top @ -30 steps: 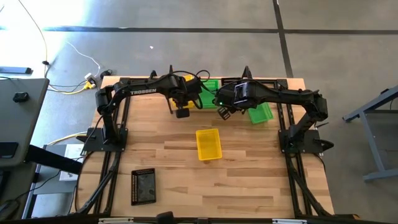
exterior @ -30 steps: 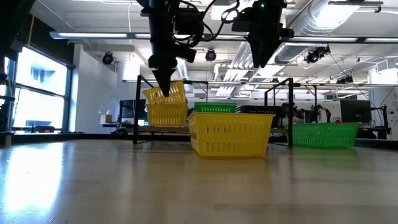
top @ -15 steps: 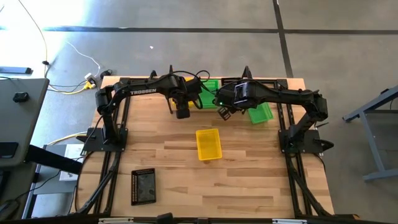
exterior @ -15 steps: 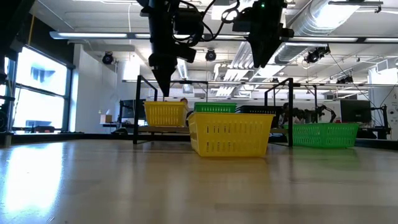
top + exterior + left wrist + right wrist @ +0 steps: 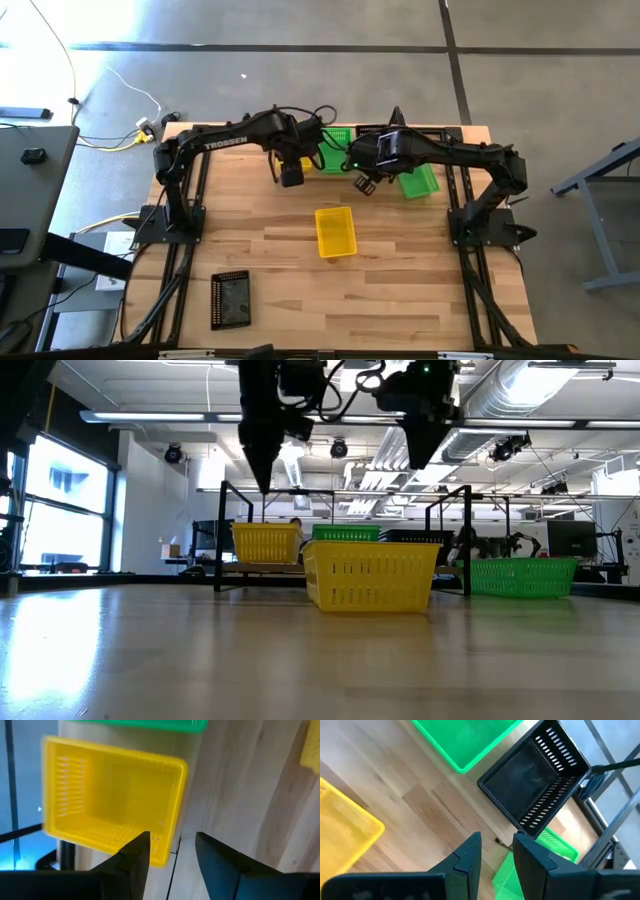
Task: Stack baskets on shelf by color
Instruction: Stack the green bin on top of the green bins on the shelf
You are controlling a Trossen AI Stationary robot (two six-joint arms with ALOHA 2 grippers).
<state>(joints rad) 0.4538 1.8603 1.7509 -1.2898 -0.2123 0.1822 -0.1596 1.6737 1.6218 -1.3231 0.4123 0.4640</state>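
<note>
The surface (image 5: 400, 270) is pale wood planks with a smooth, faintly glossy finish. On it, the yellow basket (image 5: 335, 231) is slotted plastic mesh, slightly shiny. Beside it, the shelf (image 5: 340, 569) has thin matt black metal uprights.

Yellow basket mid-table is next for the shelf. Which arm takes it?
Probably the left. The left gripper hangs open and empty just above the yellow basket on the shelf, where the mid-table yellow basket belongs. The right gripper hovers over the shelf's green and black baskets.
</note>
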